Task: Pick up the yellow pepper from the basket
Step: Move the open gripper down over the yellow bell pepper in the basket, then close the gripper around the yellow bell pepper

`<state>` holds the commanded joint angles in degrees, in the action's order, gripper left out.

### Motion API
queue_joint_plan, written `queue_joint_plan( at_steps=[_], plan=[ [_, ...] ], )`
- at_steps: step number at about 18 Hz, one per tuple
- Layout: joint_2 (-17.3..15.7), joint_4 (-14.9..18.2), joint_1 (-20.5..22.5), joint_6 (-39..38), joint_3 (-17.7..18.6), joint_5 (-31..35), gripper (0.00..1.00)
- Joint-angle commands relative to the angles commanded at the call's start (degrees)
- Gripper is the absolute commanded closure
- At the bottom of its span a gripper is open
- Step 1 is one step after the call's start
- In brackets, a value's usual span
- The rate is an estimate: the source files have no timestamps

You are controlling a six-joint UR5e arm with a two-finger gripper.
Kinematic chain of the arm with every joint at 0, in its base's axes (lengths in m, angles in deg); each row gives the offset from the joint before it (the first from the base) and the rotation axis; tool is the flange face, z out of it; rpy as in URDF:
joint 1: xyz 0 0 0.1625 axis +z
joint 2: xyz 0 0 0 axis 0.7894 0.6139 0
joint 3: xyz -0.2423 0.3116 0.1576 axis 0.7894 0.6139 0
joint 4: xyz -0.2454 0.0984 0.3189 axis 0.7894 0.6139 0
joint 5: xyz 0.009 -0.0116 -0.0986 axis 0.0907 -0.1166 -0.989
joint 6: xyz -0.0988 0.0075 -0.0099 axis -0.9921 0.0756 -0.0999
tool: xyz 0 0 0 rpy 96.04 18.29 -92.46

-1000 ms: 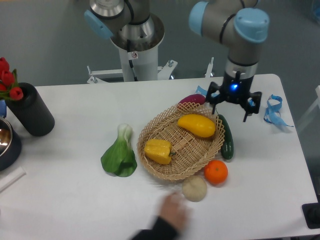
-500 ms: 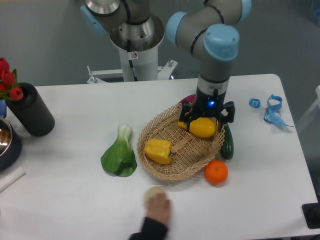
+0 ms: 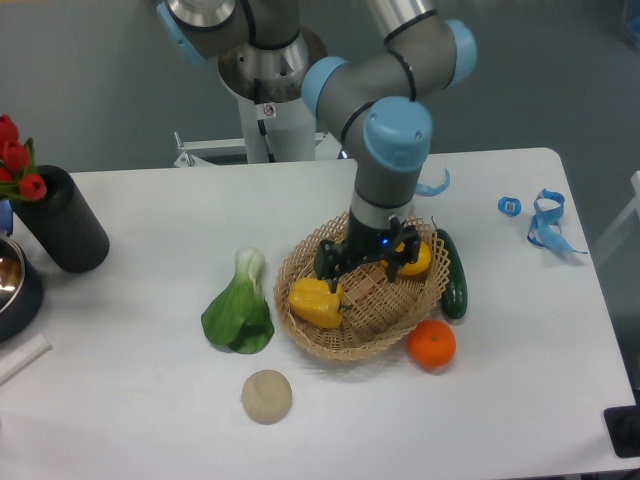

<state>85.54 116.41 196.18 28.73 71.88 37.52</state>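
Yellow pepper (image 3: pixel 316 301) is lying at the wicker basket's (image 3: pixel 340 345) left side; I am hovering my spread, empty end effector (image 3: pixel 364 262) beside it, risking grabbing the neighbouring mango (image 3: pixel 416 259).

Table layout around the basket

The pepper (image 3: pixel 315 302) lies in the left of the basket (image 3: pixel 350 335), gripper (image 3: pixel 364 263) just above it; greens (image 3: pixel 239 310) sit to the left, an orange (image 3: pixel 432 343) and cucumber (image 3: pixel 452 273) to the right, a vase (image 3: pixel 62 219) far left.
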Motion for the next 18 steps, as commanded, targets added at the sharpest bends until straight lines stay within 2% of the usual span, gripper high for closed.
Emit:
queue_joint_plan(
  at_steps=[2, 8, 10, 18],
  plan=[
    [0.53, 0.0, -0.18, -5.1, 0.0, 0.26, 0.0],
    [1.05, 0.26, -0.35, -12.05, 0.62, 0.53, 0.0],
    [1.32, 0.09, -0.62, -13.64, 1.58, 0.53, 0.0],
    [2.2, 0.09, -1.94, -17.69, 1.58, 1.93, 0.0]
  ],
)
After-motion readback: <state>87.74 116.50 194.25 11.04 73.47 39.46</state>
